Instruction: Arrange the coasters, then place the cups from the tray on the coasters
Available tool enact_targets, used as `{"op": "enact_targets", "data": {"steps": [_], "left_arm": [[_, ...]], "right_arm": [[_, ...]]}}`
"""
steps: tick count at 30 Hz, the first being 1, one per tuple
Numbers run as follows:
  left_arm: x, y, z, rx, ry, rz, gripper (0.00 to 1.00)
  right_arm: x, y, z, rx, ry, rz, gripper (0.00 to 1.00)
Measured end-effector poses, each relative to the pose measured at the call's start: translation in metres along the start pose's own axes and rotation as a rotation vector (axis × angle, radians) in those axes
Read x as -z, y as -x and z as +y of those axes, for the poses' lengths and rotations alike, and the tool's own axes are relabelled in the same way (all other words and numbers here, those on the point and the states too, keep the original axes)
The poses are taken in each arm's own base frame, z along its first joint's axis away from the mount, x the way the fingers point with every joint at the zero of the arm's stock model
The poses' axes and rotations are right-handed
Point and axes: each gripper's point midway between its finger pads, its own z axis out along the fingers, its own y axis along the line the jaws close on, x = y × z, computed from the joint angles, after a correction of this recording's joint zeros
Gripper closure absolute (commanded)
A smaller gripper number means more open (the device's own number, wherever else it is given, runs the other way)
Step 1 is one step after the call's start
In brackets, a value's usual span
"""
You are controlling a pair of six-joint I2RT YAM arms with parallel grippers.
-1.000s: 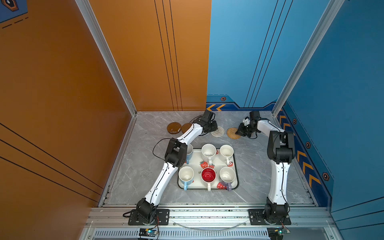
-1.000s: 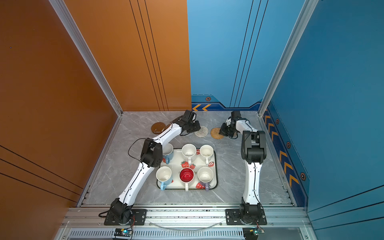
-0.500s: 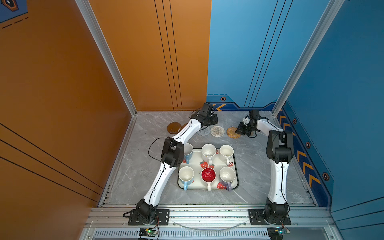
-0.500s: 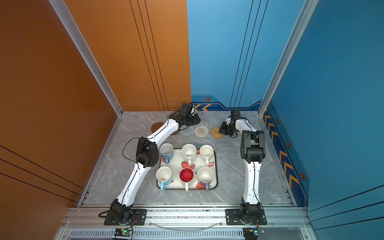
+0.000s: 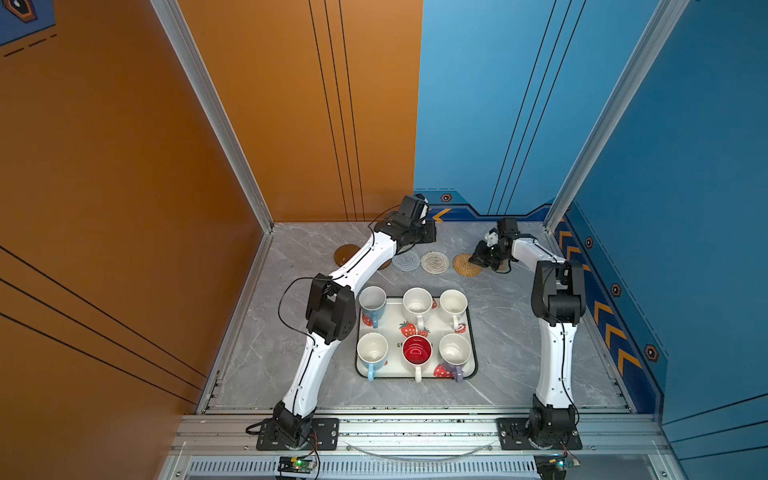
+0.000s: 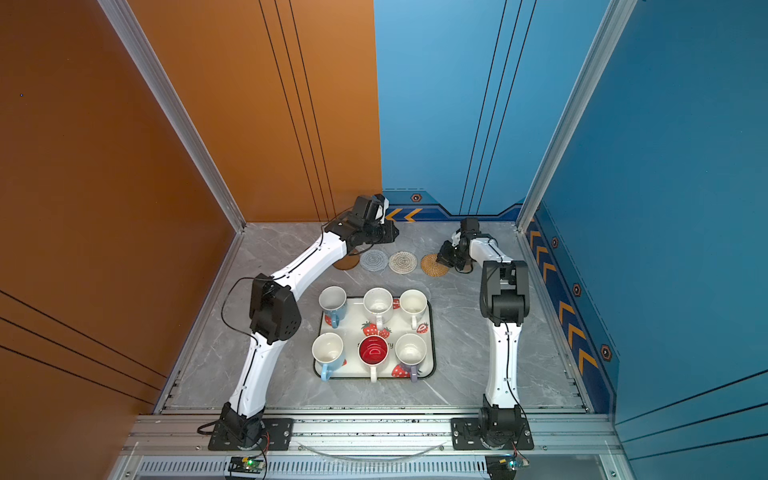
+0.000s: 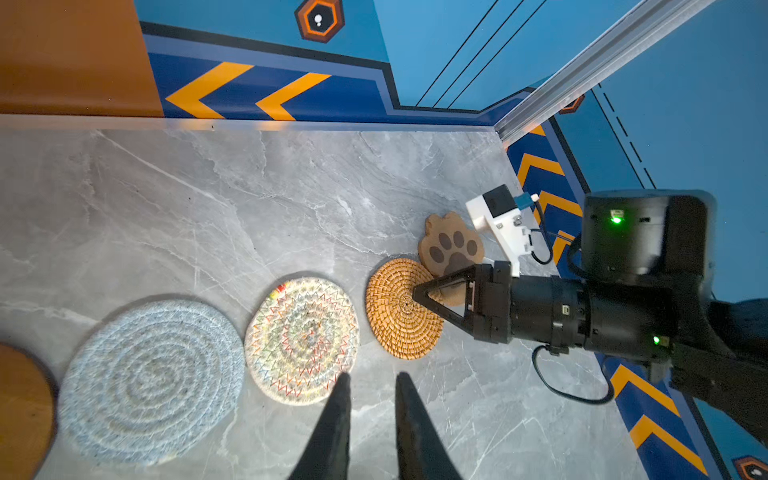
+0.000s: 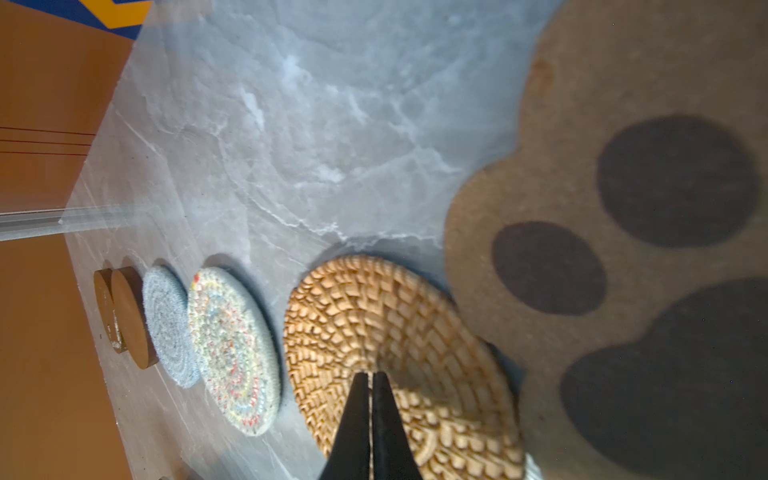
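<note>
Both top views reach me bright and evenly lit from above, with only soft shadows on the marble table (image 5: 511, 332). My left wrist view is sharp, though the wall rail (image 7: 602, 62) bows towards the frame's edge. My right wrist view is poorer: the paw-print coaster (image 8: 623, 249) looms dim and out of focus, the tan woven coaster (image 8: 374, 324) looks slightly smeared, and pale glare washes the marble.

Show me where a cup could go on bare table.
Bare marble: between the coaster row and the strawberry tray, from the tray to the right arm, and along the near edge. Crowded: the row, the tray's cups.
</note>
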Motion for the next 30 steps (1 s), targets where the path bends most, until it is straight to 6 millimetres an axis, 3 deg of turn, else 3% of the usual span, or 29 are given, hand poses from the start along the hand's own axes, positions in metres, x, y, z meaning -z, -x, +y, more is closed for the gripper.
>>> {"op": "enact_targets", "data": {"steps": [7, 12, 19, 25, 30], "left_arm": [[0.052, -0.001, -0.024, -0.066, -0.034, -0.032, 0.78], [0.09, -0.009, -0.029, -0.077, -0.046, -0.071, 0.78], [0.118, -0.021, -0.028, -0.1, -0.033, -0.103, 0.78], [0.134, -0.034, -0.03, -0.118, -0.033, -0.147, 0.78], [0.142, -0.026, -0.033, -0.121, -0.041, -0.194, 0.78]], "right_arm": [[0.032, -0.015, 0.036, 0.06, 0.031, -0.027, 1.0], [0.045, -0.029, 0.047, 0.097, 0.03, -0.031, 0.87], [0.032, -0.042, 0.035, 0.119, -0.015, -0.002, 0.75], [0.008, -0.048, 0.021, 0.118, -0.042, 0.039, 0.78], [-0.005, -0.042, 0.014, 0.118, -0.068, 0.035, 0.84]]}}
